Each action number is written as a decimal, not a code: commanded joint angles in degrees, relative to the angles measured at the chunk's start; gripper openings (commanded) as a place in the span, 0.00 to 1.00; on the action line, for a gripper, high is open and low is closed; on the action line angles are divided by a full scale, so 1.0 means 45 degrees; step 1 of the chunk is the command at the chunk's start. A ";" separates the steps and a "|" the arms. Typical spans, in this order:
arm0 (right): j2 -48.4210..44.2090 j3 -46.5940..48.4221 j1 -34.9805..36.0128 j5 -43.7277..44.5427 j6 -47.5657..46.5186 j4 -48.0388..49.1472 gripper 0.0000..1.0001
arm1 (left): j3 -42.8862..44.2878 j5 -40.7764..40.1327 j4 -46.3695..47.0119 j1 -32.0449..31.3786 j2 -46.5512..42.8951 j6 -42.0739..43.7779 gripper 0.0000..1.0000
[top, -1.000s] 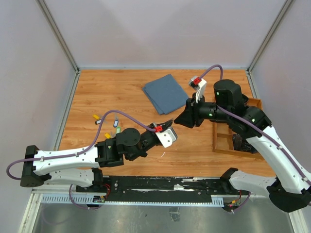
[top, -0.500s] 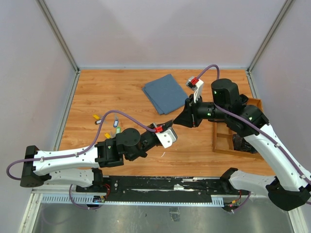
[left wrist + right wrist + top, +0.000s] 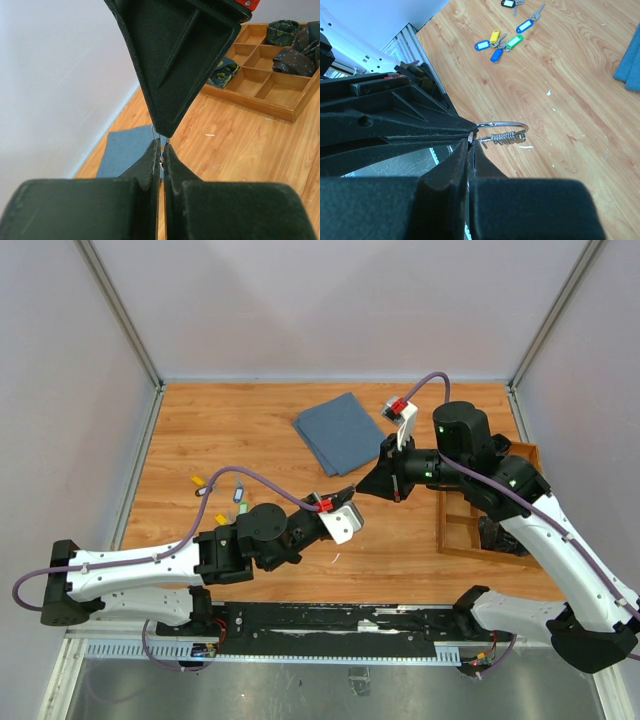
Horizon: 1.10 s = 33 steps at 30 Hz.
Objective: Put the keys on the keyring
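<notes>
Showing the two grippers tip to tip above the wooden table point(image 3: 230, 430), just below the centre of the overhead view. The left gripper point(image 3: 345, 496) reaches up and rightward from the lower left. The right gripper point(image 3: 363, 486) reaches down and leftward from the upper right.

In the right wrist view the keyring point(image 3: 500, 121) juts out to the right of the point where the two tips meet, held in the air above the floorboards. Its wire arc runs into the tip of the left gripper point(image 3: 468, 133), whose fingers are closed on it. The short coiled chain point(image 3: 504, 138) hangs along the lower side of the ring. Its hooked end touches the tips of the right gripper point(image 3: 470, 146), whose fingers point(image 3: 445, 170) are pressed together; whether they pinch the chain cannot be told.

In the left wrist view the left fingers point(image 3: 145, 170) are likewise pressed together, with a thin wire between them just below the right gripper's tip point(image 3: 162, 134).

The keys point(image 3: 236, 502) lie loose on the table at centre left, well apart from the ring, with yellow, green and blue tags point(image 3: 501, 42).

A folded blue cloth point(image 3: 340, 430) lies at upper centre. A wooden compartment tray point(image 3: 441, 525) sits at the right edge.
</notes>
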 commanded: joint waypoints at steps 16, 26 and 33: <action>-0.0380 -0.0077 -0.0005 -0.0974 0.0761 0.1218 0.01 | -0.0470 -0.0422 0.1414 -0.0075 -0.0682 -0.0001 0.31; -0.0573 -0.0089 -0.0071 -0.1286 0.1200 0.1617 0.01 | -0.0746 -0.0311 0.1734 -0.0075 -0.1192 0.0049 0.38; -0.0647 -0.0242 -0.0154 -0.1841 0.1683 0.2185 0.01 | -0.0766 0.0132 0.1737 -0.0075 -0.1547 0.0067 0.38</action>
